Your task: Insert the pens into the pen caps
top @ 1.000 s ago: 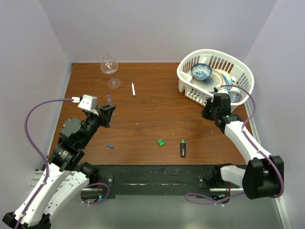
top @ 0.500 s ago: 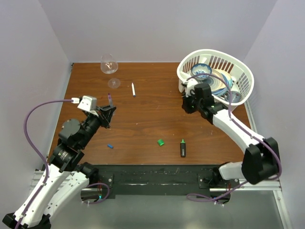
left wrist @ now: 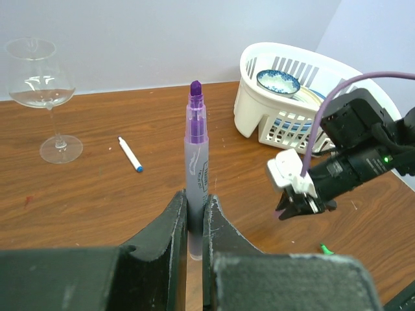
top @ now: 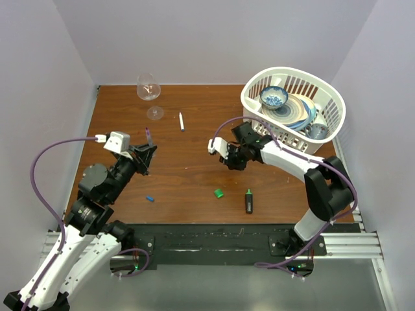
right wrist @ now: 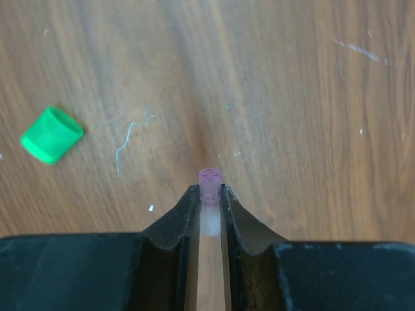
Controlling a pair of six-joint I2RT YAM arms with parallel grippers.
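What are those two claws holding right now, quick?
The left gripper is shut on the purple pen.
The right gripper is shut on a small purple cap.

Robot lab cell: plain white walls (top: pixel 214 39) enclosing wooden table (top: pixel 194 175), metal mounting rail (top: pixel 214 245).

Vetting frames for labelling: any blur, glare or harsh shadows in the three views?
Top external: even light, sharp, only soft shadows on the table. Left wrist: purple pen crisp, near fingers soft, bright glints on the wine glass. Right wrist: table grain and green cap slightly blurred; small purple cap washes out to white between the dark fingers.
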